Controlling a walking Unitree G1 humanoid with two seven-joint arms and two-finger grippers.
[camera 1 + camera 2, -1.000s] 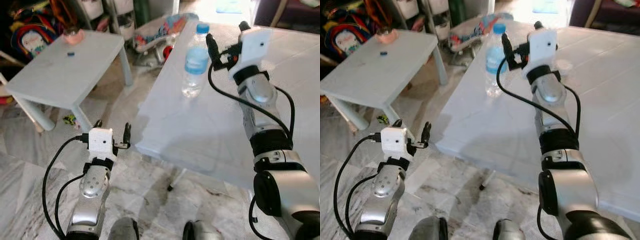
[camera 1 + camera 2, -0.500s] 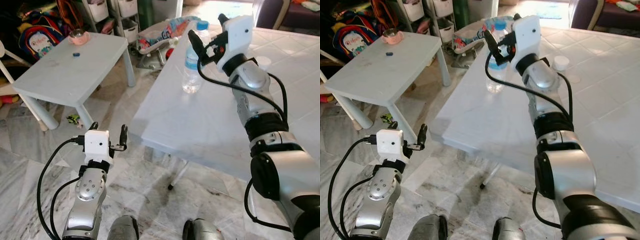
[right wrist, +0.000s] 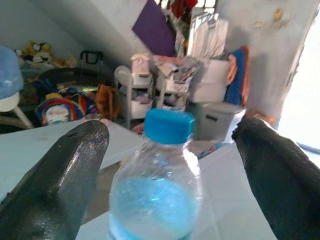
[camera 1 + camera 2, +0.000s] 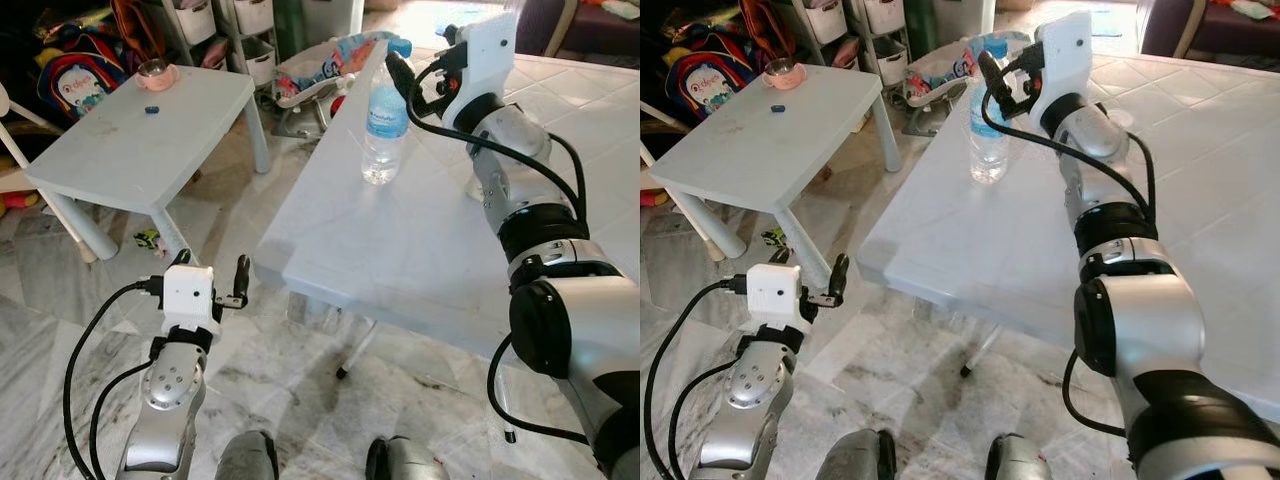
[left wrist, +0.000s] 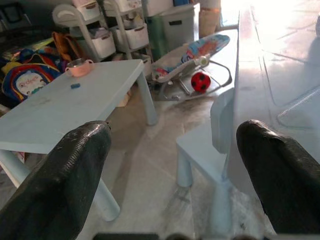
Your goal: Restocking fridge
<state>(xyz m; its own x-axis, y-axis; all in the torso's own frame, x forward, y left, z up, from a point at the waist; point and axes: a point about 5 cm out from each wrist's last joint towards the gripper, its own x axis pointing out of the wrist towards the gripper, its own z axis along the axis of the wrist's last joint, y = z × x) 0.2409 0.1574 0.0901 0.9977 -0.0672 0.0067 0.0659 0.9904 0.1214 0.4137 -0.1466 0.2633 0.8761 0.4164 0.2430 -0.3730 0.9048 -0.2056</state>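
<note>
Clear plastic, with a blue cap and a blue label, the water bottle (image 4: pixel 385 112) stands upright on the large white table (image 4: pixel 420 250), near its far left edge, at about 12 o'clock from the robot. The right pincer (image 4: pixel 425 62) is just beside the bottle's upper part, at about 3 o'clock from the cap. Its two black fingers (image 3: pixel 60 185) are wide open and hold nothing; in the right wrist view the bottle sits between them, but they do not touch it.

I judge that the step in hand is the reach for the bottle, the first part of restocking. The next move calls for bringing the pincer forward so the fingers pass on both sides of the body, below the cap, and then closing gently, because such a light bottle can tip over.

Compared with one second ago, the right arm has moved closer and now faces the bottle more directly. The camera has hardly shifted, so the same part of the room is visible.

Closer in, the left pincer (image 4: pixel 208 277) hangs low over the marble floor (image 4: pixel 300 400), open and empty. At 10 o'clock stands a small white side table (image 4: pixel 130 140) with a pink cup (image 4: pixel 156 73).
</note>
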